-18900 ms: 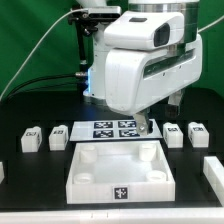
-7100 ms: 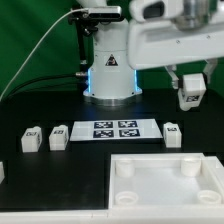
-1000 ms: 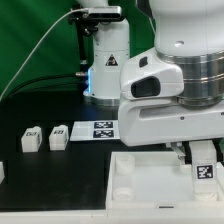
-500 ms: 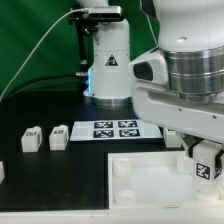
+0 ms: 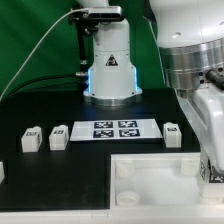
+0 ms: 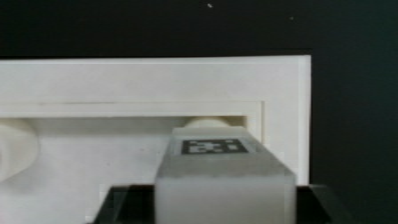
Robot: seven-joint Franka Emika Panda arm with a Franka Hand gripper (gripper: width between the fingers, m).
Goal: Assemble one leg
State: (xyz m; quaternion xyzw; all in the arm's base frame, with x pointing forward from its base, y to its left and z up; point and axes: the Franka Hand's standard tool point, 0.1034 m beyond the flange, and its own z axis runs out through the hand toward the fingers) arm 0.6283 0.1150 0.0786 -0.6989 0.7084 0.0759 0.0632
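Note:
In the wrist view my gripper (image 6: 222, 203) is shut on a leg (image 6: 221, 172), a small white block with a black-and-white marker (image 6: 214, 146) on its far end. The dark fingers (image 6: 128, 206) press its two sides. The leg's end stands right at a round corner socket (image 6: 210, 123) of the large white square part (image 6: 143, 95). Whether it sits in the socket I cannot tell. In the exterior view the square part (image 5: 150, 185) lies at the front right. The gripper there is mostly hidden behind the arm (image 5: 205, 100) at the right edge.
Two loose legs (image 5: 32, 138) (image 5: 58, 136) lie at the exterior view's left and a third one (image 5: 172, 134) at its right. The marker board (image 5: 108, 129) lies between them. The robot base (image 5: 108, 75) stands behind. Another white piece (image 5: 2, 172) shows at the left edge.
The arm has swung toward the exterior view's right edge, uncovering the marker board and the right-hand loose leg. The held leg, plain to see half a second ago, is now nearly out of that view.

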